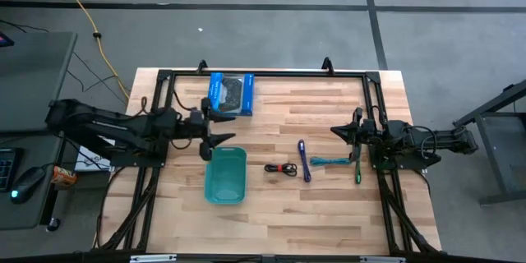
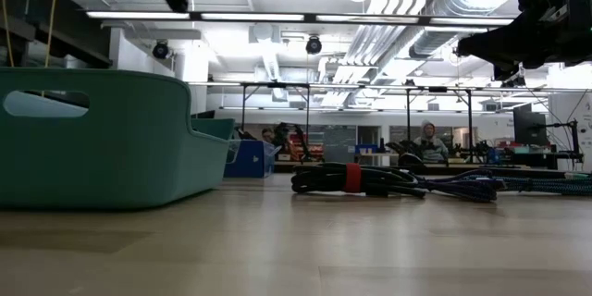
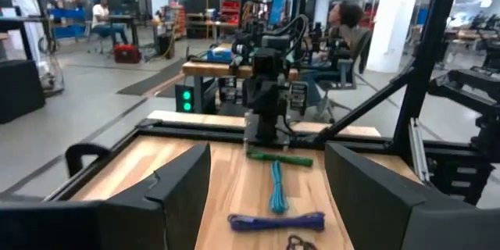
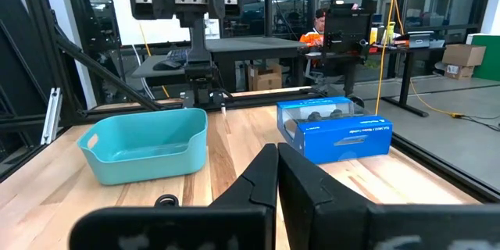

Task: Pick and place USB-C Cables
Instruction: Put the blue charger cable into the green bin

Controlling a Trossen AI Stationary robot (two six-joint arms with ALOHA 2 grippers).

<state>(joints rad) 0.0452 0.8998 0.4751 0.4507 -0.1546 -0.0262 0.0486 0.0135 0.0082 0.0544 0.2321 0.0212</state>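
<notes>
High view: my left hand (image 1: 220,132) hangs released above the teal bin (image 1: 225,176), ready for the black cable (image 1: 281,168); my right hand (image 1: 339,131), clenched empty, waits beside the green cable (image 1: 358,168).

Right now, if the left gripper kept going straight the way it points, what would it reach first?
Likely my right arm, across the table from the open left gripper; the purple and black cables lie nearer, low in view. The gripper looks raised, so it would pass over both.
</notes>
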